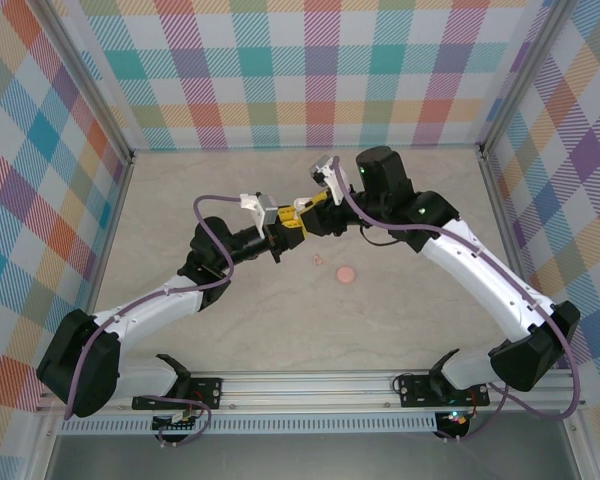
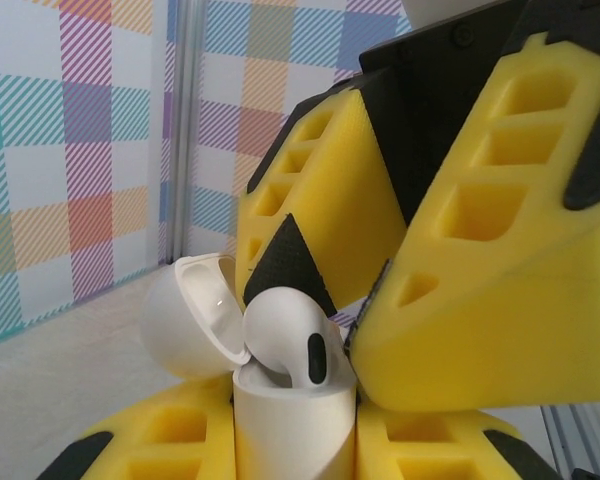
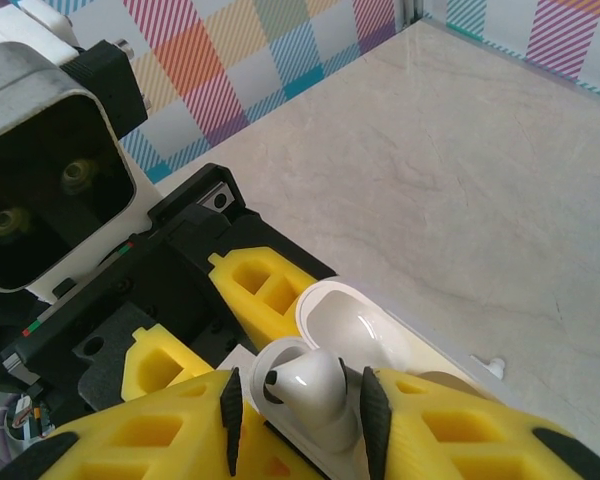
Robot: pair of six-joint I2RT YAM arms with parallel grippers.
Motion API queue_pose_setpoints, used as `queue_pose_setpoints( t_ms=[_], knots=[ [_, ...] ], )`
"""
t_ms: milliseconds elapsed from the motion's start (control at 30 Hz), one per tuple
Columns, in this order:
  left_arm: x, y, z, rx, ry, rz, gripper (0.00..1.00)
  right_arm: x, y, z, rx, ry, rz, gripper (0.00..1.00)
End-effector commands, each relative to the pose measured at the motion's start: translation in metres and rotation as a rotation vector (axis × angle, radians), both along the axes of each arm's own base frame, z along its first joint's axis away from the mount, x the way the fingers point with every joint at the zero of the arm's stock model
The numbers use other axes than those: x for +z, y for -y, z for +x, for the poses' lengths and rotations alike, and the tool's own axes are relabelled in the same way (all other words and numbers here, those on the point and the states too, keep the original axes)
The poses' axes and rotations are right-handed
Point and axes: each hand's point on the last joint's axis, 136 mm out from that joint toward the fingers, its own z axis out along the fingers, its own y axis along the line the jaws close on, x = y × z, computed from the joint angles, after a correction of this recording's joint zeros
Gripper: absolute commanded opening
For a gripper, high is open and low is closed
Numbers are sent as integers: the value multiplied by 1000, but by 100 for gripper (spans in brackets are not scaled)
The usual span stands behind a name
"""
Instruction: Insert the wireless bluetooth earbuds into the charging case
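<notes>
Yellow fingers (image 2: 160,450) of my left gripper (image 2: 295,455) sit closest to the lens in the left wrist view, cut off by the bottom edge. They are closed on the charging case (image 2: 285,415), holding it upright with its lid (image 2: 190,315) swung back. One earbud (image 2: 285,335) stands in the mouth of the case, its stem hidden inside and its rounded head poking above the rim. I can't see into the wells, so anything else in the case is hidden from me.

My right gripper (image 3: 302,415) stands over the case with a finger on either side of that earbud. The jaws are parted only a little, and I cannot tell whether the black pads (image 3: 372,420) press the bud or merely stand beside it. From the top camera the two grippers meet in a knot too small to read.

Off to the side on the table (image 1: 230,330) lies a pink disc (image 1: 346,272), and just beyond the case there is a tiny white speck (image 3: 492,366) I can't identify.
</notes>
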Motion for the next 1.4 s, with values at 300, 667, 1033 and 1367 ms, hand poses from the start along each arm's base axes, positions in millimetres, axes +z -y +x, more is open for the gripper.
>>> queue_pose_setpoints(
  t_ms=[300,667,1033,1367],
  knots=[
    [47,-2,-14,-17,140,-60,4,17,13,4,-91,69,23,48],
    [44,-2,-16,-19,141,-42,3,31,20,-7,-81,77,86,47],
    [46,-1,-21,-41,151,-41,3,30,11,-18,21,22,101,39],
    [46,-1,-26,-66,163,-42,3,23,5,-11,24,-10,81,29]
  ],
)
